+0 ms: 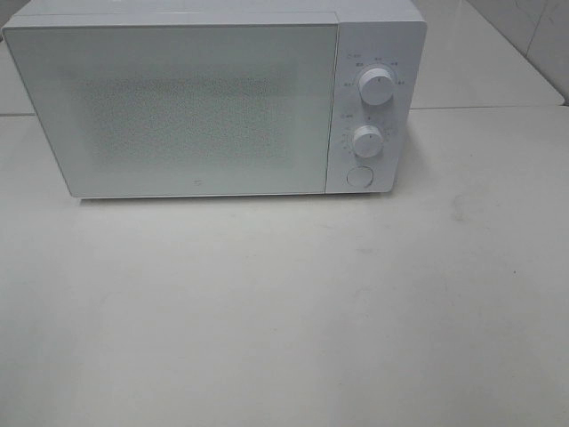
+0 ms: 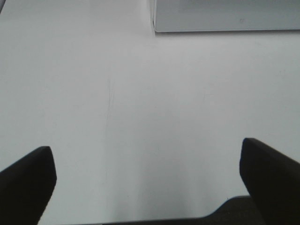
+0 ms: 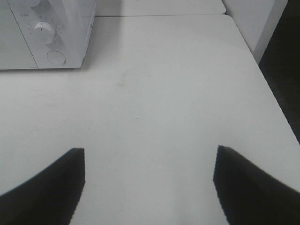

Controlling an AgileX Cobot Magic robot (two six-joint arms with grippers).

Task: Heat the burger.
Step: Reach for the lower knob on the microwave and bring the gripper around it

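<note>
The burger is out of view in every frame. A white microwave (image 1: 204, 98) stands at the back of the table with its door closed, two knobs (image 1: 375, 86) and a round button (image 1: 358, 176) on its right panel. My left gripper (image 2: 147, 173) is open over bare table, with a corner of the microwave (image 2: 225, 18) ahead of it. My right gripper (image 3: 149, 178) is open too, nothing between its fingers, and the microwave's control panel (image 3: 47, 37) shows off to one side. Neither arm appears in the high view.
The white table (image 1: 284, 302) stretches in front of the microwave. Its right edge (image 3: 276, 108) drops to a dark floor in the right wrist view. A seam (image 1: 480, 108) joins a second tabletop behind.
</note>
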